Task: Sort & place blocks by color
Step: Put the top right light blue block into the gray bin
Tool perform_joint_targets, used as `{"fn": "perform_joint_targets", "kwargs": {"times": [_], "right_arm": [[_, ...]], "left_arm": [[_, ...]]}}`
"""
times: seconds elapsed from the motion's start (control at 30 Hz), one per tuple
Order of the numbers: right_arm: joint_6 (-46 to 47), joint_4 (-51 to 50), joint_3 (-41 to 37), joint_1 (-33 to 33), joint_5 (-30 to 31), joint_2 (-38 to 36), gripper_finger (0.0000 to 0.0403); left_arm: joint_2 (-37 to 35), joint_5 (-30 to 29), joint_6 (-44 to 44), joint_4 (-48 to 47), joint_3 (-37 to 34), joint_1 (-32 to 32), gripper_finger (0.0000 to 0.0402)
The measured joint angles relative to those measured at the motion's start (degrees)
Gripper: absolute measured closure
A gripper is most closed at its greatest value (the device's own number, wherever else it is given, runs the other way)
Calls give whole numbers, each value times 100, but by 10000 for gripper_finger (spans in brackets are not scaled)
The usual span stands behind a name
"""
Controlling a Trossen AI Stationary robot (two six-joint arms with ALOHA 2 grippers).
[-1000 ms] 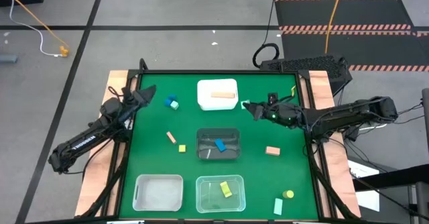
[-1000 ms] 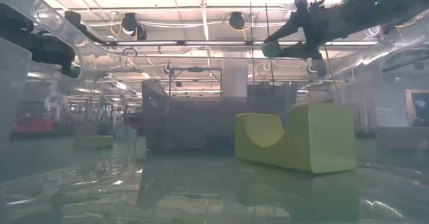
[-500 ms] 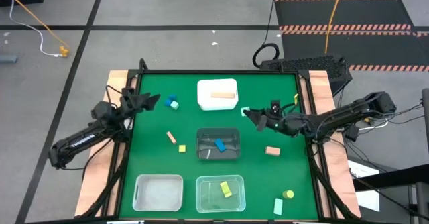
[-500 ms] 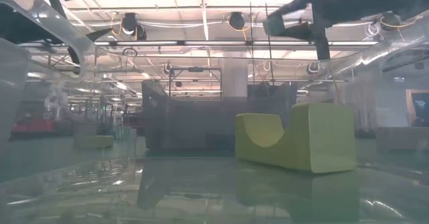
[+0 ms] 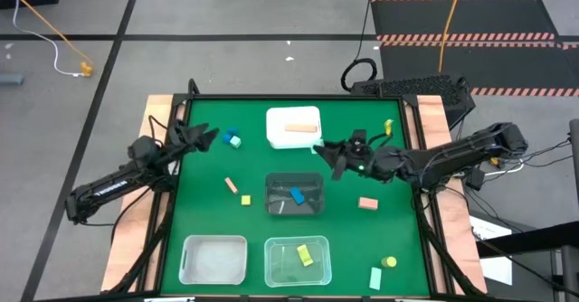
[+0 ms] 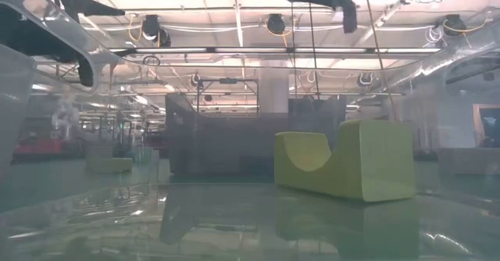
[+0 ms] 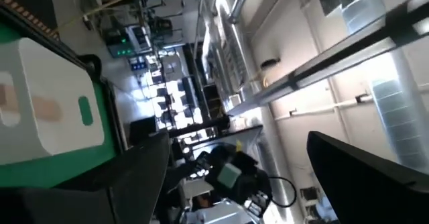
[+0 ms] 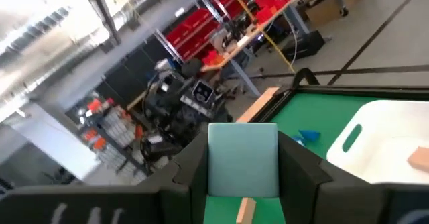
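So the right gripper (image 5: 327, 154) sits a bit right of centre in the high view, clamped on a mint green block (image 8: 242, 159). The right wrist view shows it best: the pale green slab sits square between the two dark fingers, its long side running up and away from the wrist.

What the next move seems to turn on is where that block has to go. The white bin (image 5: 294, 127) directly above and left of the gripper holds a tan piece, the dark bin (image 5: 294, 194) just below and left of it holds a blue one, and the clear bin (image 5: 298, 259) at bottom centre holds yellow. That leaves the other clear bin (image 5: 213, 258) at lower left, which looks bare, as the likely green spot. It's well down and left of the gripper, diagonally across the table past the dark bin. That's a guess from the colours, though.

The left gripper (image 5: 204, 136) hangs at the left edge of the table, jaws spread wide with nothing in them, close to the blue and mint blocks (image 5: 232, 139) at upper left. It's arguably the closer arm to that lower-left bin, but the right one has the block.

Another mint block (image 5: 375, 278) lies at lower right with the yellow cylinder (image 5: 390, 262) just above it.

No brand names, labels or readable writing anywhere that can be made out.
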Motion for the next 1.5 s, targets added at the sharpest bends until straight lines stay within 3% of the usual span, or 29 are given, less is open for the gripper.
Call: {"fn": "perform_joint_targets", "kwargs": {"times": [0.23, 0.37, 0.57, 0.73, 0.87, 1.2, 1.4, 1.5], "right_arm": [[6, -432, 801, -55, -392, 740, 289], [32, -426, 1167, -145, -838, 1091, 289], [39, -427, 1507, -240, -1187, 1328, 289], [42, -426, 1554, -264, -1257, 1335, 289], [239, -425, 1554, -264, -1257, 1313, 289], [1558, -426, 1554, -264, -1661, 1313, 289], [2125, -285, 1554, -283, -1705, 1313, 289], [2270, -239, 1554, -324, -1704, 1313, 289]], "left_arm": [[-2, 540, -14, 835, 2, -274, 50], [155, 476, 394, 826, 2, -724, 50], [842, 378, 974, 1079, 83, -1222, 50], [1651, 385, 1537, 1084, 638, -1364, 50], [2400, 473, 2526, 906, 1367, -1516, 50], [4511, 420, 5762, -833, 3285, -2041, 50], [5488, 380, 7465, -986, 4064, -2478, 50], [5754, -9, 7964, -995, 4266, -2661, 50]]}}
